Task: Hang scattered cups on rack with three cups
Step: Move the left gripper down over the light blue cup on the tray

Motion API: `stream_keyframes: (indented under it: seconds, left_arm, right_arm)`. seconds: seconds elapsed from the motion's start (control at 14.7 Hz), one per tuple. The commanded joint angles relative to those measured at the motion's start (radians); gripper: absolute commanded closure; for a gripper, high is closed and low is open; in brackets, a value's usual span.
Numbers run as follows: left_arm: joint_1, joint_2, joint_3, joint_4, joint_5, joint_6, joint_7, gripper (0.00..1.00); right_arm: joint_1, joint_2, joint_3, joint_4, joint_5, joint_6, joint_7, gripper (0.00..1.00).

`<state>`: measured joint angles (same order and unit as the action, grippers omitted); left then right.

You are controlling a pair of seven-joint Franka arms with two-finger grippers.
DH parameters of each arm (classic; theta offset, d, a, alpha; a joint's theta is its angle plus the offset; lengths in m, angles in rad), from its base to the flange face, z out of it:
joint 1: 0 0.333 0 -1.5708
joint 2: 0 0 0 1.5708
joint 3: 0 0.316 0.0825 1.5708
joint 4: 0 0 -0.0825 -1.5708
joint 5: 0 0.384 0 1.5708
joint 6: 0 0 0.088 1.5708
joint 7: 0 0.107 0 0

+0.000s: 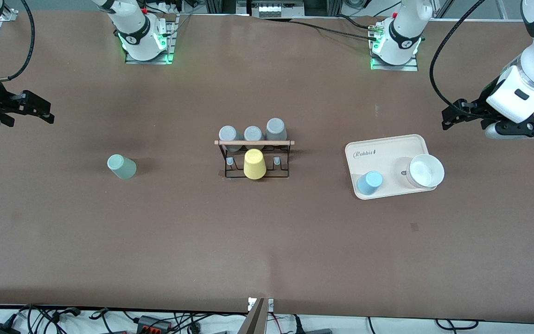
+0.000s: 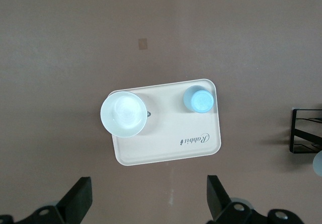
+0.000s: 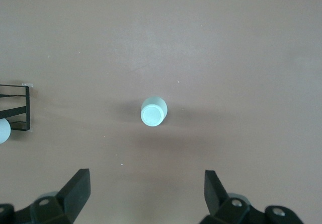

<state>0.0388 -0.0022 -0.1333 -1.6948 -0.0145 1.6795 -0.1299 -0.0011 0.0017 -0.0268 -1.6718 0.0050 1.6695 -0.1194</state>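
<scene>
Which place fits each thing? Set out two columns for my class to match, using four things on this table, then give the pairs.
1. mint green cup
2. pale blue cup
3. yellow cup
4. grey cups

A. on the cream tray
B. on the rack, nearest the front camera
C. on the bare table toward the right arm's end
D. along the rack's farther row

Pairs: 1-C, 2-A, 3-B, 4-D

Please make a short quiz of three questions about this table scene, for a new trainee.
1. True or false: the blue cup stands on the cream tray.
2. Which colour is the cup on the rack nearest the front camera? A) yellow B) red C) black
3. The mint green cup lies toward the ____ arm's end of the table.

Key: 1 true; 2 A; 3 right.
</scene>
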Motion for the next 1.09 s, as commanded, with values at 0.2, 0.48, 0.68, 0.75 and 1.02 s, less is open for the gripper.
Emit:
stream_keyframes:
  seconds: [0.2,0.48,0.68,0.75,1.02]
  left_arm:
    - [0.0,0.019,-0.003,0.029,-0.001,-0.009,0.016,0.0]
    - [-0.028,0.097,-0.012,0.069,-0.008,-0.012,0.013,0.0]
    - [-0.075,0.232,-0.019,0.105,-0.01,-0.004,0.003,0.0]
    - [-0.089,0.284,-0.019,0.116,-0.015,0.002,0.0,0.0]
    - [-0.119,0.412,-0.019,0.112,-0.016,0.083,-0.004,0.0]
  right_arm:
    - [-0.016,-0.023,0.015,0.001,-0.007,-0.024,0.007,0.0]
    - [-0.014,-0.022,0.016,0.001,-0.007,-0.022,0.009,0.0]
    - [-0.016,-0.019,0.015,0.001,-0.007,-0.024,0.007,0.0]
    - [-0.017,-0.016,0.015,0.001,-0.007,-0.024,0.007,0.0]
    - [-0.016,-0.003,0.016,0.001,-0.007,-0.024,0.006,0.0]
